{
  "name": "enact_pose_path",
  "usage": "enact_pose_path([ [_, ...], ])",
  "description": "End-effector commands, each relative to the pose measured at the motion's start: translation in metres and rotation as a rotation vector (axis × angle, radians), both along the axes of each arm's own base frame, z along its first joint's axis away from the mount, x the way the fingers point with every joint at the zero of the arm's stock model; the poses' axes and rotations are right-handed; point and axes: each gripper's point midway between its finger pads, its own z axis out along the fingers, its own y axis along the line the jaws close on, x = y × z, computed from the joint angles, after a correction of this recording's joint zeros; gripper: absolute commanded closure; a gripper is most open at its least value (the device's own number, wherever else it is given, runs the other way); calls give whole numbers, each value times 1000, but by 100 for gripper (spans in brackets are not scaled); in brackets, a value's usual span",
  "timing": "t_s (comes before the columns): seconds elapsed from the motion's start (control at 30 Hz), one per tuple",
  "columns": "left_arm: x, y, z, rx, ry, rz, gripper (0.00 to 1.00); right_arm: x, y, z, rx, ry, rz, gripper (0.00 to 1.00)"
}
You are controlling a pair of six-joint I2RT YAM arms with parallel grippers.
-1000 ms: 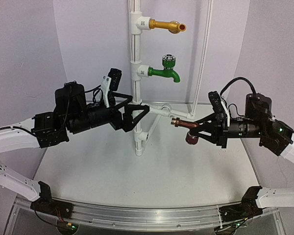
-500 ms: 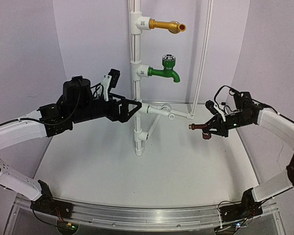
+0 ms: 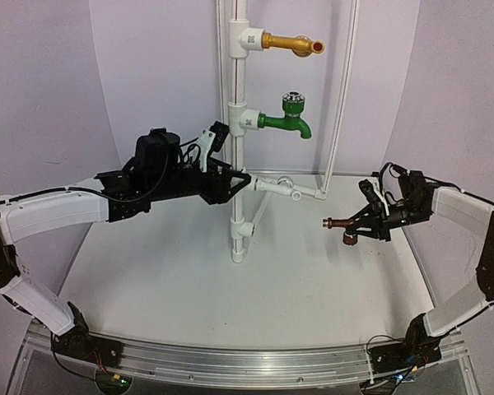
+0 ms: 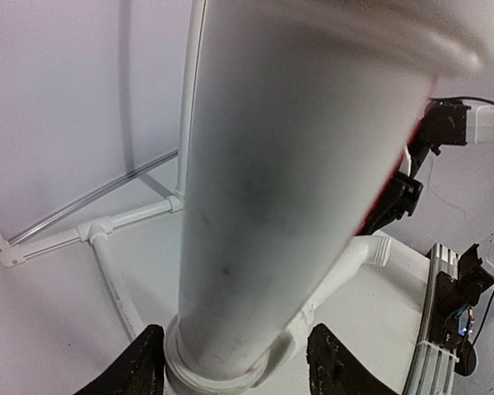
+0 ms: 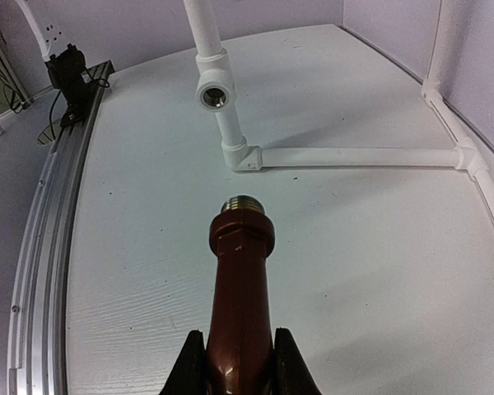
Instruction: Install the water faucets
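Observation:
The water faucet [image 3: 339, 223], a small dark brown tap, hangs above the table at the right with my right gripper [image 3: 369, 222] shut on its body. Its threaded end [image 5: 243, 203] points left toward the open socket [image 5: 214, 97] on the angled branch [image 3: 281, 183] of the white pipe stand [image 3: 239, 156]. In the right wrist view the faucet [image 5: 243, 280] sticks out from between my right gripper's [image 5: 236, 362] fingers. My left gripper [image 3: 235, 183] is closing around the vertical pipe [image 4: 288, 189]; its black fingertips [image 4: 144, 366] flank the pipe just above a collar.
A gold faucet [image 3: 290, 43] and a green faucet [image 3: 286, 122] are mounted higher on the stand. A thin white pipe frame [image 3: 342, 99] runs up the back right and along the table [image 5: 354, 156]. An aluminium rail [image 3: 247, 362] lines the near edge.
My left gripper has moved right and is closing round the vertical pipe, and the stand has shifted slightly right. My right gripper has drawn back to the right with the brown faucet.

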Motion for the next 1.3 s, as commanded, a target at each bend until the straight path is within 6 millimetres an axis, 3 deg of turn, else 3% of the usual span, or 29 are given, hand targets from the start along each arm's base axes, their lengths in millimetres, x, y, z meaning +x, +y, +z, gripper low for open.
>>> enact_pose_path([
  [0.0, 2, -15, 42, -107, -91, -46, 47, 33, 8, 26, 113, -116, -103, 100],
  [0.17, 15, -15, 47, -151, -75, -32, 57, 35, 34, 37, 158, -206, -106, 100],
  [0.33, 28, -14, 45, -177, -47, -32, 63, 38, 66, 31, 156, -314, -56, 100],
  [0.5, 42, -1, 46, -246, 10, -22, 70, 34, 90, 19, 163, -410, -8, 100],
  [0.77, 41, -4, 47, -253, 26, -52, 76, 16, 106, 3, 165, -452, 102, 100],
  [1.03, 40, -7, 40, -260, 59, -68, 80, 12, 133, -9, 211, -451, 101, 100],
  [1.27, 37, -14, 33, -257, 74, -111, 83, 17, 139, -20, 250, -433, 68, 100],
])
